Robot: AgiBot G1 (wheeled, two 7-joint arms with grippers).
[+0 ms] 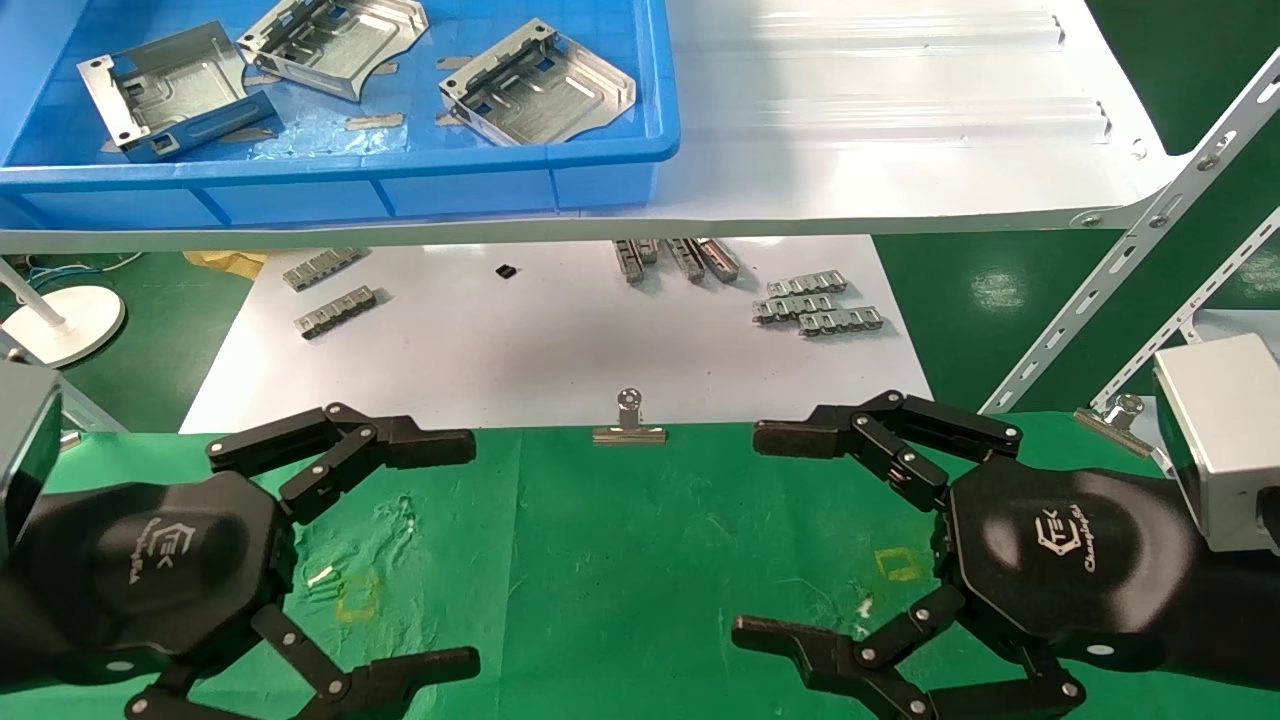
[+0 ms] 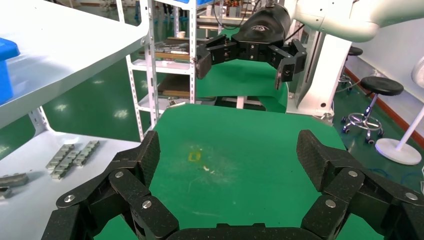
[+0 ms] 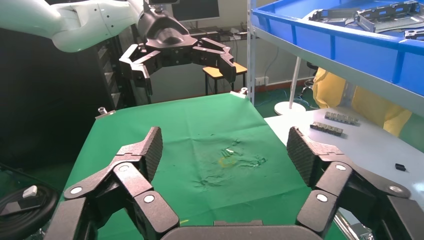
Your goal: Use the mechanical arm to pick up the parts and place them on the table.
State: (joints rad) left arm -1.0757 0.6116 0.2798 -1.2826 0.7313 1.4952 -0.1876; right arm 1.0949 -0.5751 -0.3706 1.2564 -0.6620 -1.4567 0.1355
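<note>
The left gripper [image 1: 475, 550] hovers well above the wrinkled green worktop [image 1: 640, 560], fingers spread wide and holding nothing, pointing inward. Three shiny stamped metal parts [image 1: 535, 85] with upturned flanges lie tilted in the blue plastic bin [image 1: 400, 175] on the white shelf [image 1: 900, 120]. The right gripper [image 1: 745, 535] mirrors the left, wide open and holding nothing.

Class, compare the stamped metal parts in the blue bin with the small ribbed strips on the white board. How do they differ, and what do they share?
The parts are broad, roughly square plates with upturned flanges; the ribbed strips are small, narrow and segmented. The parts sit in the blue bin up on the white shelf; the strips lie on the white board below it. Both are silvery metal, and neither claw touches them.
</note>
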